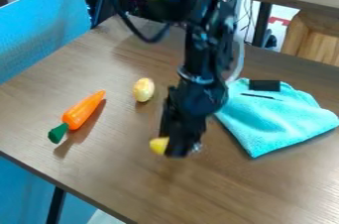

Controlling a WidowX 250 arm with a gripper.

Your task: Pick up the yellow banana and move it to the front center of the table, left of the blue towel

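Rate as partway: judged as grasped, not yet released. Locate the yellow object [158,145] at the lower end of the black gripper [179,149], over the middle of the table [265,188]. Read the fingers as narrow, closed on the yellow object. Note its rounded visible end, pointing left; take its long axis as roughly left to right, unconfirmed where hidden. Find the orange carrot [83,110] at left, pointing diagonally to the back right, the pale egg-shaped object [143,89] farther back, and the turquoise cloth [275,119] at right
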